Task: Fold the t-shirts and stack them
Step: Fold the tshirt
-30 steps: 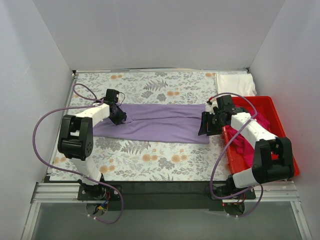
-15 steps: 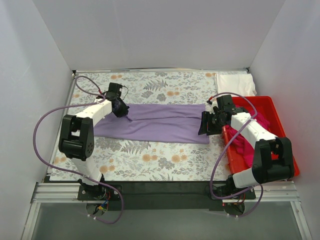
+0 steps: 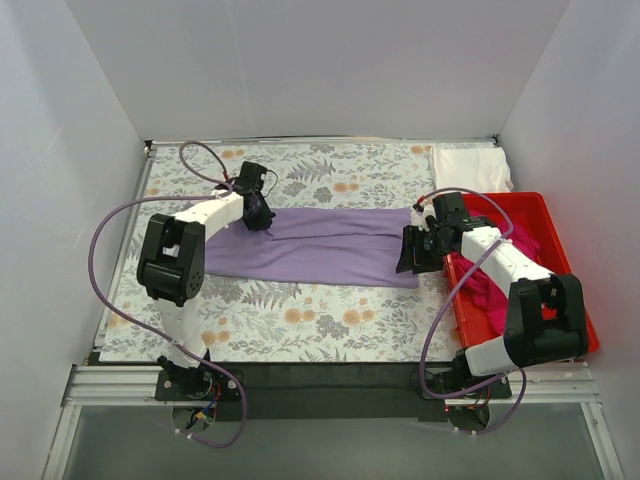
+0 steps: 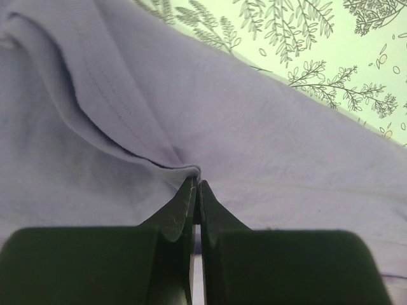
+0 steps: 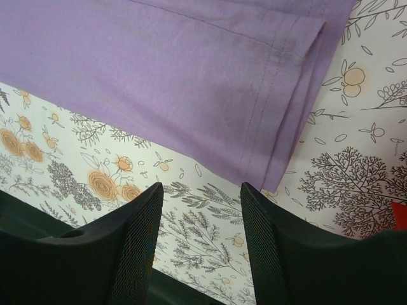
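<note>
The lavender purple t-shirt lies folded into a long band across the middle of the table. My left gripper is shut on a pinch of its fabric near the left end; in the left wrist view the gripper nips a fold of the lavender shirt. My right gripper is open and empty, just off the shirt's right hem; in its wrist view the gripper hovers over the tablecloth below the hem. A white t-shirt lies folded at the back right. A magenta pink t-shirt lies in the bin.
A red plastic bin stands along the right edge, close beside my right arm. The floral tablecloth covers the table. White walls close in the left, back and right sides.
My left gripper has moved right and toward the back along the shirt's left end, drawing the pinched fabric with it. The right arm has not moved.
</note>
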`<control>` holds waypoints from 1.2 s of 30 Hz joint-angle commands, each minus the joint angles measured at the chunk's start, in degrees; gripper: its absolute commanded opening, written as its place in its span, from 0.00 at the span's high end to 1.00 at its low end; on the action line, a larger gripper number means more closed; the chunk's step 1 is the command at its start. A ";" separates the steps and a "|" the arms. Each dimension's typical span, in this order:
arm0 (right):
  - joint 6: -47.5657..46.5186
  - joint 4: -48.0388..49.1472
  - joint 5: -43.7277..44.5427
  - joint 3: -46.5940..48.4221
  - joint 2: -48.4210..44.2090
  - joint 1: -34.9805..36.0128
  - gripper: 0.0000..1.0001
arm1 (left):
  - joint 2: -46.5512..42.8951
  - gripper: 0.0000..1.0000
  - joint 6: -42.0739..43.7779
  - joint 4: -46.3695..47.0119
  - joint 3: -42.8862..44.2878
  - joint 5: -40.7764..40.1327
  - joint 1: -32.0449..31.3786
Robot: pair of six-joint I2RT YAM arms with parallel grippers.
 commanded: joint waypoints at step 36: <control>-2.18 1.95 -3.66 -2.53 -0.61 -0.21 0.51 | 14.01 0.61 3.87 -3.20 26.66 -13.55 5.52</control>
